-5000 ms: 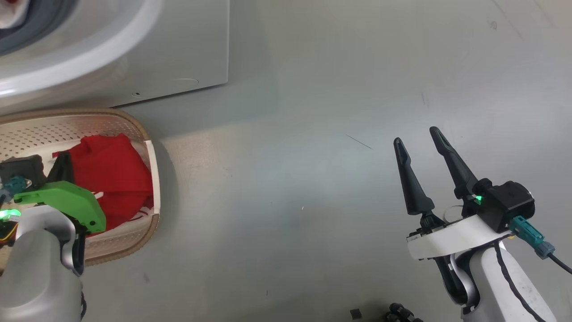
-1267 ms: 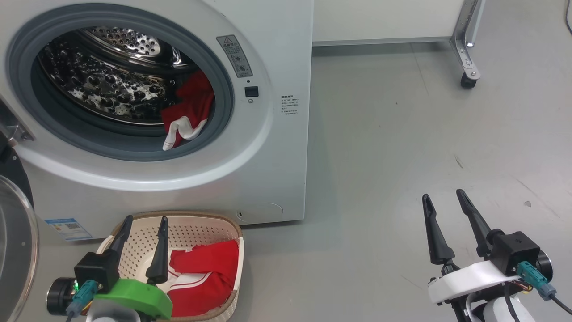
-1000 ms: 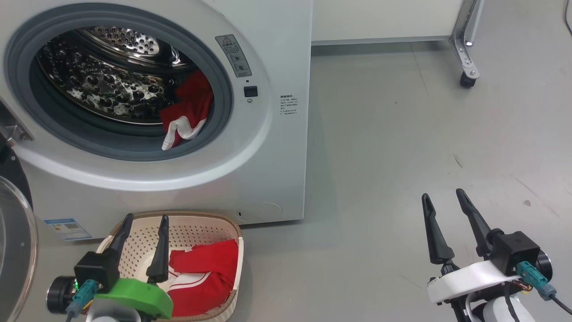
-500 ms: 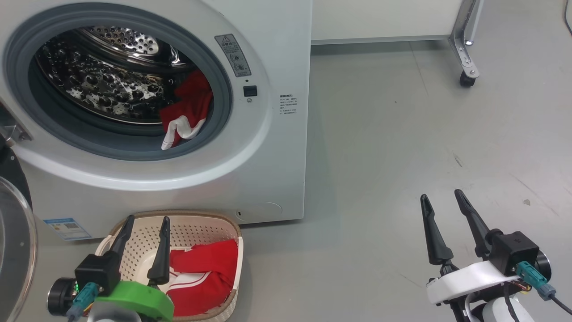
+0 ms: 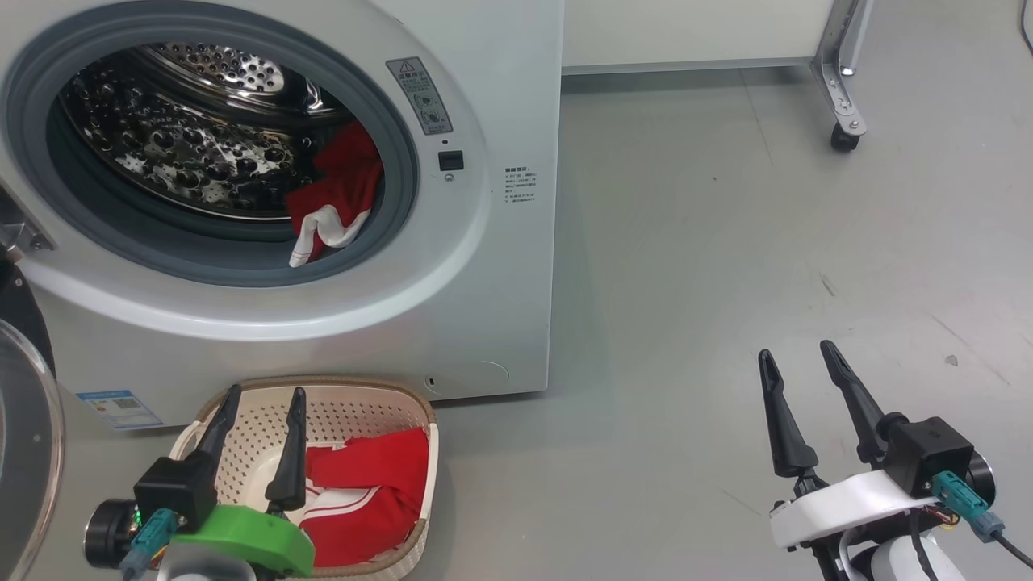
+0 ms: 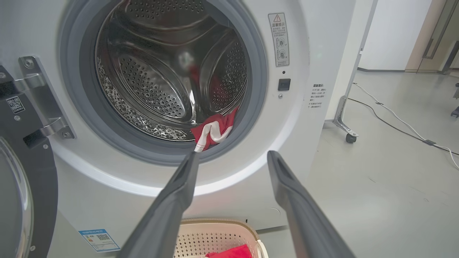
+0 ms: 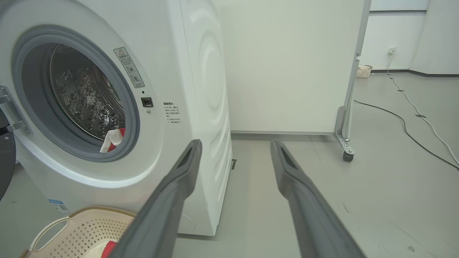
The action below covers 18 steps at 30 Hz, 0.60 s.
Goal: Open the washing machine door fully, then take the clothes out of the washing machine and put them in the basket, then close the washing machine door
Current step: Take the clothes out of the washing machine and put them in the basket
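The white washing machine (image 5: 484,266) stands open, its door (image 5: 24,436) swung out at the left edge. Red clothes (image 5: 335,198) with white trim hang at the lower right of the drum opening, also in the left wrist view (image 6: 213,130) and the right wrist view (image 7: 113,139). Another red garment (image 5: 367,492) lies in the cream basket (image 5: 339,395) on the floor in front of the machine. My left gripper (image 5: 262,399) hovers open over the basket's left part, holding nothing. My right gripper (image 5: 795,359) stands open and empty over bare floor at the right.
A white panel on a metal leg with a caster (image 5: 843,137) stands behind and to the right of the machine. A cable (image 7: 412,114) runs across the grey floor at the far right. Open floor lies between the machine and my right arm.
Since the oldest frame the head camera has tilted up from the basket to the drum, and my left gripper has risen out of the basket. Over the last second only a slight camera shift.
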### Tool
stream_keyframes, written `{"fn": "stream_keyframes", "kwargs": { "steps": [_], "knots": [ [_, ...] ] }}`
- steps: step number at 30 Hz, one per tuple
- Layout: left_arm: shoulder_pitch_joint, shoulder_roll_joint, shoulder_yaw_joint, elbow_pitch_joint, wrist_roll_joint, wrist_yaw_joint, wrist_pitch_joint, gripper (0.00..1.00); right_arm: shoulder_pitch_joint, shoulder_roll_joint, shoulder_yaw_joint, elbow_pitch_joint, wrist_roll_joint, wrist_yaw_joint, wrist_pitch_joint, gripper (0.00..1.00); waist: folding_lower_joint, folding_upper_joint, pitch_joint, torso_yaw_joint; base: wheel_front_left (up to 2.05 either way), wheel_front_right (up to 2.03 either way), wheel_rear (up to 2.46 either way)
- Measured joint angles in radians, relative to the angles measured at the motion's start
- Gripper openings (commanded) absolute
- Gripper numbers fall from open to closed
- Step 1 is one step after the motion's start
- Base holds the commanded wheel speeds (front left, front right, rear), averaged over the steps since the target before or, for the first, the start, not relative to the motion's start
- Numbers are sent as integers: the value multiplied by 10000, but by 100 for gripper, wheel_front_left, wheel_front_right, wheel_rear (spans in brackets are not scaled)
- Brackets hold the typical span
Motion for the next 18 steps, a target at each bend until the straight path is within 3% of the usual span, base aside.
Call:
{"fn": "stream_keyframes", "kwargs": {
  "steps": [18],
  "knots": [
    [-260, 92, 15, -602, -65, 12, 203, 100, -19, 4, 186, -570, 4, 4, 119, 100, 0, 0, 1198, -259, 0, 0, 0]
  ]
}}
